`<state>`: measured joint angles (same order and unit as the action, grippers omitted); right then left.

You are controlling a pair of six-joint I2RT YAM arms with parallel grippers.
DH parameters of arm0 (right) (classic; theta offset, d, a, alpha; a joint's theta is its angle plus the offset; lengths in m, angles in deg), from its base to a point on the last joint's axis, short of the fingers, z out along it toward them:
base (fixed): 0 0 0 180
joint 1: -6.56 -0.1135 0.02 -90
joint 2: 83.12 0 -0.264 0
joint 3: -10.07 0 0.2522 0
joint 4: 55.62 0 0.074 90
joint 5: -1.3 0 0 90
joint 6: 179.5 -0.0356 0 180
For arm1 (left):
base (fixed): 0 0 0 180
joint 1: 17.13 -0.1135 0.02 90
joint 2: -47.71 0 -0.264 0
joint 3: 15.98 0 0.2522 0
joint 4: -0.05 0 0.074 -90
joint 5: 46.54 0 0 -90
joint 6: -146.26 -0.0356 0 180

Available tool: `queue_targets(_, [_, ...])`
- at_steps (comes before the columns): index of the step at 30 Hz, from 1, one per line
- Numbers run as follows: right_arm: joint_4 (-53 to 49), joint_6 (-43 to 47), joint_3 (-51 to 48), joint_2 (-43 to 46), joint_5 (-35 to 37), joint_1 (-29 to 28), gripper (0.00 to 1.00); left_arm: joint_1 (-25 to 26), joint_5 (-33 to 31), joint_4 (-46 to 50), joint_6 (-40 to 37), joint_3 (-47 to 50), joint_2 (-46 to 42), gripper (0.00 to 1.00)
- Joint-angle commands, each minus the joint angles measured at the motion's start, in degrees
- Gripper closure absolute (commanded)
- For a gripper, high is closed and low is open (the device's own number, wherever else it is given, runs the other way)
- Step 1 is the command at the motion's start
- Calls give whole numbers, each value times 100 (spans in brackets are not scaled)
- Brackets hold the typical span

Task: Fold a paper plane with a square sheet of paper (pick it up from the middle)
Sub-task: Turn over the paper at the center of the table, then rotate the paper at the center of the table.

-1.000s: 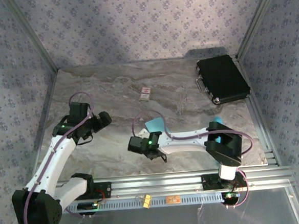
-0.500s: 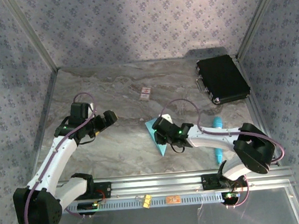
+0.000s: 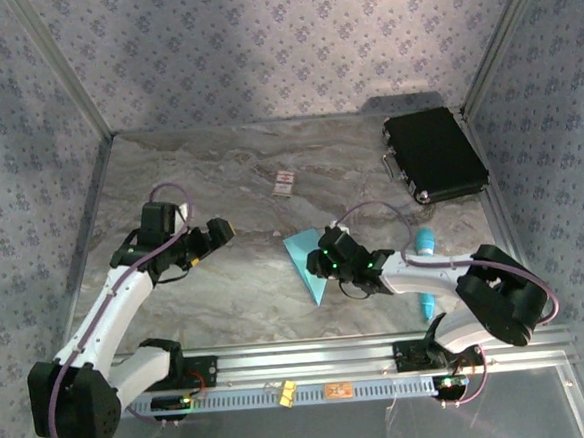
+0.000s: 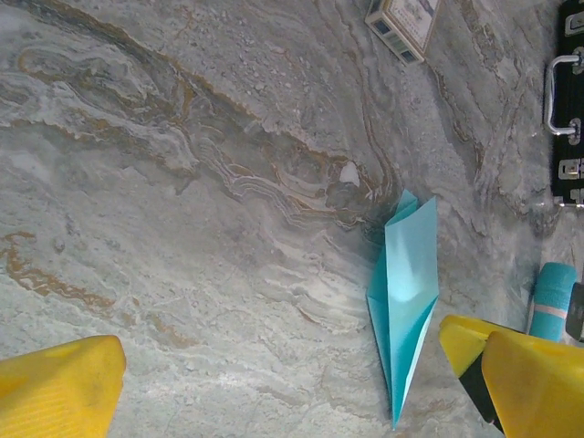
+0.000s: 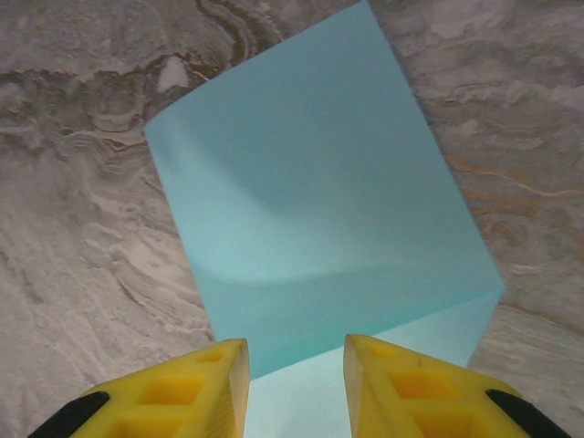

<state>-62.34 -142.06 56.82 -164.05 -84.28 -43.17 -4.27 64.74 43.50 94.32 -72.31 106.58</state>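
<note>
The light-blue sheet of paper (image 3: 305, 258) lies on the marble table near the middle, folded into a narrow pointed paper plane shape with its tip toward the near edge. In the left wrist view it is a slim creased dart (image 4: 406, 292). My right gripper (image 3: 325, 262) hovers over its right side. In the right wrist view the yellow fingers (image 5: 205, 383) stand a narrow gap apart above the paper (image 5: 319, 210), gripping nothing. My left gripper (image 3: 223, 231) is open wide to the left of the paper, with bare table between its tips (image 4: 278, 365).
A black case (image 3: 434, 155) lies at the back right. A small white card with red marks (image 3: 285, 183) sits behind the paper. A cyan stick (image 3: 425, 270) lies right of the right gripper. An aluminium rail (image 3: 362, 352) runs along the near edge.
My right arm shifted a little back and right over the paper, and its jaws narrowed. My left gripper drifted slightly right, staying wide open.
</note>
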Motion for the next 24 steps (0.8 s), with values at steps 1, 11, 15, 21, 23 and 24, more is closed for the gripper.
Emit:
queue_targets(1, [711,-262,-239,34,-168,25,67,23,141,-113,0,-55,91,0])
queue_targets(11, [1296,-281,-682,24,-496,174,71,23,-7,40,135,-210,361,0])
queue_targets(15, [1319,-220,-724,81,-694,223,72,20,-85,82,253,-175,288,0])
queue_targets(21, [1111,-151,-648,227,-849,255,73,19,71,-77,451,-24,250,0])
queue_targets(23, [1018,-119,-626,302,-910,286,73,16,113,-112,449,-10,201,0])
queue_targets(24, [1018,-94,-636,337,-916,288,73,15,105,-113,442,-10,172,0])
